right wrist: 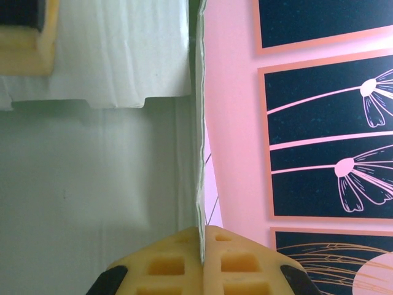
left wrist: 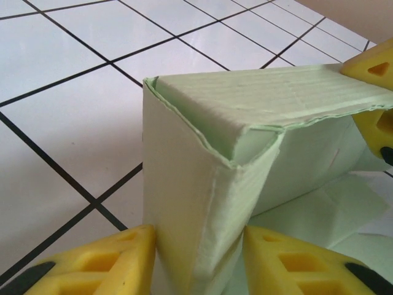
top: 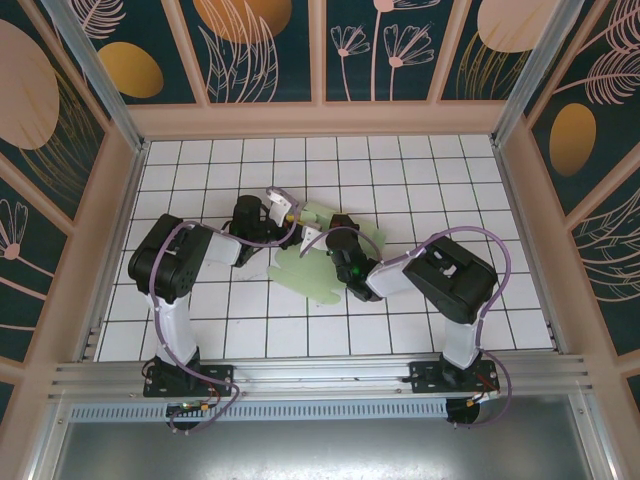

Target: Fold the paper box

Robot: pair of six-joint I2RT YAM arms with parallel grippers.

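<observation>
The paper box (top: pixel 300 270) is pale mint-green card, partly folded, lying on the tiled floor between both arms. My left gripper (top: pixel 293 220) reaches it from the left. In the left wrist view a raised, folded corner of the paper box (left wrist: pixel 202 184) stands between the yellow fingers (left wrist: pixel 110 264), and my left gripper (left wrist: pixel 199 249) is part open, not shut on it. My right gripper (top: pixel 338 230) comes from the right. Its jaws (right wrist: pixel 201 246) are shut tight on a thin upright edge of the paper box (right wrist: pixel 92 178).
The white tiled floor (top: pixel 450 190) has black grid lines and is ringed by pink-framed walls (top: pixel 320 118) with dark floral panels. The right gripper's yellow fingers (left wrist: pixel 371 67) show at the far end of the folded wall. An aluminium rail (top: pixel 320 375) runs along the near edge.
</observation>
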